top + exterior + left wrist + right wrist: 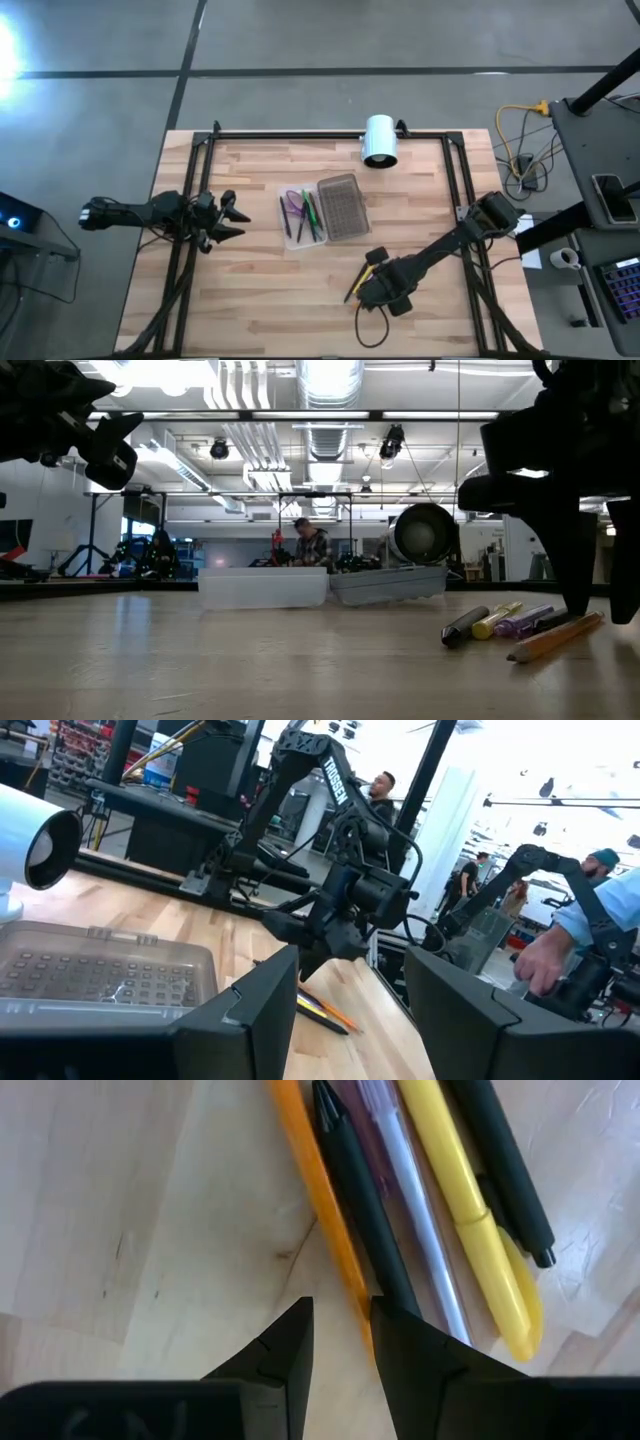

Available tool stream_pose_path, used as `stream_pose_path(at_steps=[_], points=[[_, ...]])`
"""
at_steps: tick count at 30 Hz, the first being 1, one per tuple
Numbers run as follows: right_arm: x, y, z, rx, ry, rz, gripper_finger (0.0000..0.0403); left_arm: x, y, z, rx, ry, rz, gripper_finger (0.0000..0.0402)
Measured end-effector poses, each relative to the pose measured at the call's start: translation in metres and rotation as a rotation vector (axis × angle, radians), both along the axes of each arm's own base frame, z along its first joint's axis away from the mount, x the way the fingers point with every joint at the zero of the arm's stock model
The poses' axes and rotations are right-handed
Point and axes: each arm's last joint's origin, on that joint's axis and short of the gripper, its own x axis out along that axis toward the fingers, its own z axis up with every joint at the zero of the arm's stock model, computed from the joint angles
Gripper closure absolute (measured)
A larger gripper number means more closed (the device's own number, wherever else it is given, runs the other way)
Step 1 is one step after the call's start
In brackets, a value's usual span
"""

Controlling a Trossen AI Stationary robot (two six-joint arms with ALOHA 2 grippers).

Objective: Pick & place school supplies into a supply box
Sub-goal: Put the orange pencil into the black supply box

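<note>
Several pens lie side by side on the table near its right front: an orange pencil (320,1190), a black pen (360,1200), a clear purple pen (400,1190), a yellow pen (460,1190) and another black one (500,1160). My right gripper (340,1330) (372,280) is low over them and open, its fingertips on either side of the orange pencil (555,640). The supply box (300,217) lies open at the table's middle, with green and dark pens and purple-handled scissors in its tray and its dotted lid (340,207) beside it. My left gripper (232,215) waits open at the left. My right gripper comes down from above with its fingers across the orange pencil near one end (352,1295). One finger (420,1350) covers the pencil's end and the black pen beside it. Whether it touches them I cannot tell. All the pens lie flat on the table.
A white cylinder (380,140) lies at the far edge, behind the box. A black frame runs along the table's left, right and far sides. Cables hang off the near right edge (370,325). People stand in the room beyond (590,920). Bare wood lies between the box and the pens.
</note>
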Motion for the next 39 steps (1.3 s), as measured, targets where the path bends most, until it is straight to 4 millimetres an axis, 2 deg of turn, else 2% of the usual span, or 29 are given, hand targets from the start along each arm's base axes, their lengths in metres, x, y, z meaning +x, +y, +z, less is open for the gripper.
stream_pose_path(at_steps=[13, 19, 29, 39], points=[[0.004, -0.015, -0.009, 0.098, 0.035, -0.064, 0.0311, 0.000, 0.000, 0.000, 0.000, 0.002, 0.001, 0.0233], [0.005, -0.021, -0.010, 0.112, 0.048, -0.100, 0.0335, 0.000, 0.000, 0.000, 0.000, 0.002, 0.001, 0.0233], [0.005, -0.021, -0.011, 0.112, 0.053, -0.113, 0.0376, 0.000, 0.000, 0.000, 0.000, 0.002, 0.001, 0.0233], [0.012, -0.017, 0.000, 0.114, 0.060, -0.131, 0.0385, 0.000, 0.000, 0.000, 0.000, 0.002, 0.001, 0.0233]])
